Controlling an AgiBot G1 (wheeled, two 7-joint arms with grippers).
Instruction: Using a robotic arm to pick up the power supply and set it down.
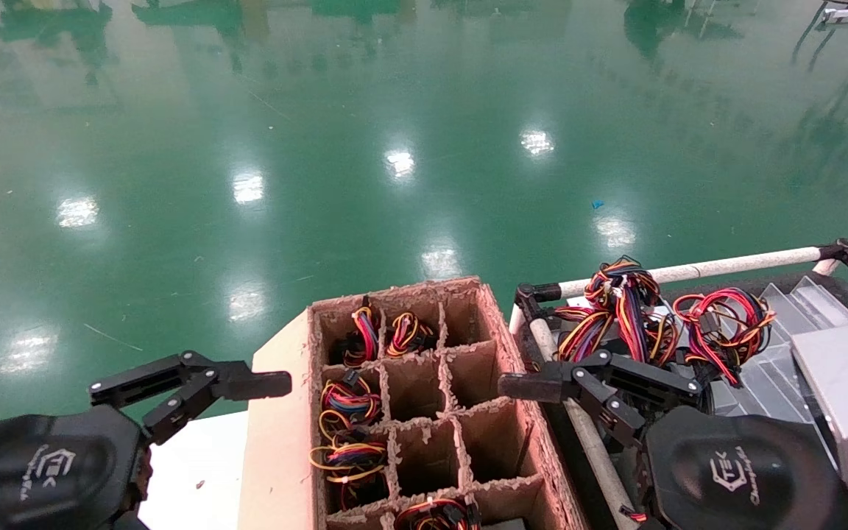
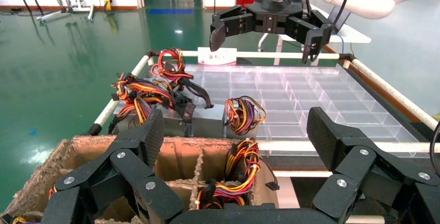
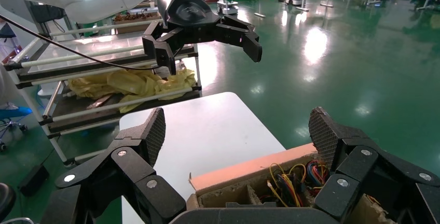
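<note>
Over the glossy green floor [image 1: 394, 110], with left claw [image 3: 210, 53] and right claw [image 2: 263, 45] both spread wide, flanking the cardboard crate [image 1: 501, 324], best to lower the right one squarely onto the power supply [image 1: 726, 327] in the right-centre tray [image 2: 311, 94], clamping metal, not wires.

Brown cardboard crate [image 1: 501, 331], green floor [image 1: 365, 147], red-orange-yellow-black wires [image 1: 718, 324], black claws.
</note>
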